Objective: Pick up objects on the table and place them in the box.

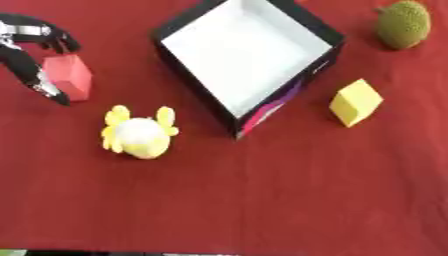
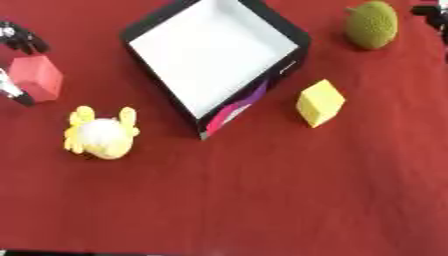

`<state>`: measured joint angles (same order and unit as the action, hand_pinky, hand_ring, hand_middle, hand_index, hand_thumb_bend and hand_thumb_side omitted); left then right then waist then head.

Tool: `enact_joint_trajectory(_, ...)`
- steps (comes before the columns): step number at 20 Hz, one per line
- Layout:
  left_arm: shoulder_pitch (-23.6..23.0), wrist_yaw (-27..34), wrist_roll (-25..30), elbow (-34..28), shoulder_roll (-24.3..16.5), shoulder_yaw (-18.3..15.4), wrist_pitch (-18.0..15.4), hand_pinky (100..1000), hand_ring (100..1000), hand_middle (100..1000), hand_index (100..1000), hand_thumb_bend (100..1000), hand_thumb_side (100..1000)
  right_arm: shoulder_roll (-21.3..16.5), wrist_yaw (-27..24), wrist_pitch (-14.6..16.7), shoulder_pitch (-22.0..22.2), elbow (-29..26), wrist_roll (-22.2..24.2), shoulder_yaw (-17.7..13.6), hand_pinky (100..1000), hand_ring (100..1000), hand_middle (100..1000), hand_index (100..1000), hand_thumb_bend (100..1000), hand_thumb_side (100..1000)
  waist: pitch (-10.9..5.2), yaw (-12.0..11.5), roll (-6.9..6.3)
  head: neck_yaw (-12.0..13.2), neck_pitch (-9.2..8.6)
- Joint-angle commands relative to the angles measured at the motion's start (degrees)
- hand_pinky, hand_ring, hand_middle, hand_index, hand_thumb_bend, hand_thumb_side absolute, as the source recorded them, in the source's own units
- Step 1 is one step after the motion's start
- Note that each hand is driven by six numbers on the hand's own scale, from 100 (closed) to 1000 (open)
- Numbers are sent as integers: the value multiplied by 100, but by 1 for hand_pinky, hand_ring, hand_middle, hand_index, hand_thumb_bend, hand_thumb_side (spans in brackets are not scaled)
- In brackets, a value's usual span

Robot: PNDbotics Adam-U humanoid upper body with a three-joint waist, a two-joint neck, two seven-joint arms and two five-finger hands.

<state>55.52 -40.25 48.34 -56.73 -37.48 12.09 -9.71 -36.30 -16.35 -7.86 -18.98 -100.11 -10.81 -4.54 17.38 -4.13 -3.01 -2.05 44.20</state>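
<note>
Fingers point(image 1: 54, 41) of the left hand point(image 1: 26, 50) curl around the red block point(image 1: 70, 76) at the worktop's point(image 1: 262, 200) left side, one above it and one along its near edge, but it isn't gripped between them yet. That block seems stiff and light, with flat faces that should take a squeeze well. Beside it lies a soft yellow plush toy point(image 1: 138, 134), best taken around its body. The open box point(image 1: 245, 55) sits just right; a yellow cube point(image 1: 355, 102) and a bumpy green fruit point(image 1: 403, 23) lie beyond. Something dark shows at the right eye view's top right corner, perhaps the right hand.
</note>
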Motion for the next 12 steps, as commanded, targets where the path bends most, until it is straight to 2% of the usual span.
enact_joint_trajectory(1,146,-142,-86,21,-91,-104,-10,903,865,840,912,816,301,-93,20,-6,-62,-58,0,-58,959,799,778,852,100,750,-18,6,82,44,-8)
enact_joint_trajectory(9,143,-374,-239,154,-17,-154,-20,890,855,824,897,750,272,-74,33,-14,-50,-43,7,-65,959,799,777,852,100,759,26,24,88,65,-8)
enact_joint_trajectory(12,143,-478,-269,172,-12,-160,-14,876,843,806,881,648,153,-67,33,-15,-48,-40,12,-66,959,799,777,852,100,762,33,24,86,64,-8)
